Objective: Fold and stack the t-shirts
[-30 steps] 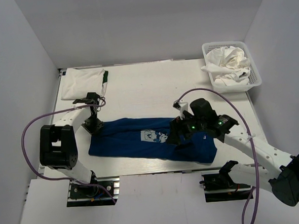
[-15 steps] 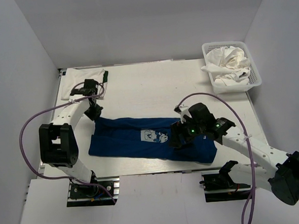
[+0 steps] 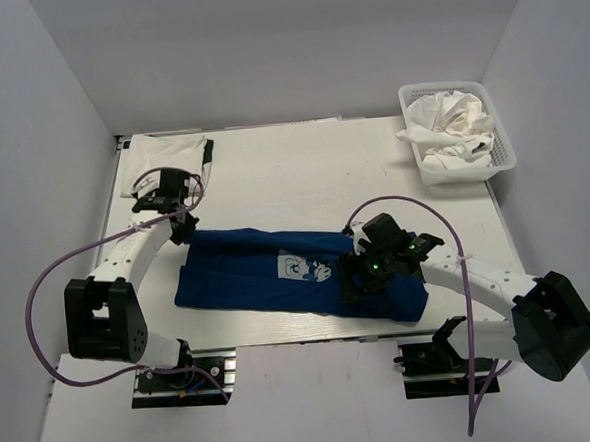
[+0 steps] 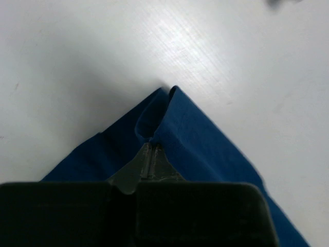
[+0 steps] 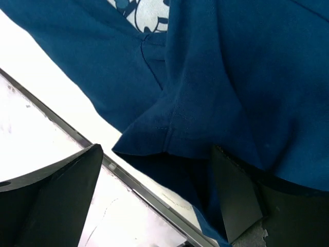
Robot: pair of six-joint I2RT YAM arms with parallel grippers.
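Note:
The royal-blue t-shirt lies stretched left to right across the near half of the table, its pale chest print facing up. My left gripper is at the shirt's far-left corner. In the left wrist view it is shut on a pinched fold of the blue cloth. My right gripper hovers over the shirt's near right part, open. In the right wrist view its wide-apart fingers straddle a hemmed sleeve. The print's edge shows at the top of that view.
A folded white shirt with dark edging lies at the back left. A white lattice basket holding crumpled white shirts stands at the back right. The table's metal front edge runs just below the sleeve.
My left gripper has risen and moved a little toward the back, lifting the shirt's corner off the table. My right gripper has moved a little toward the near edge, over the sleeve.

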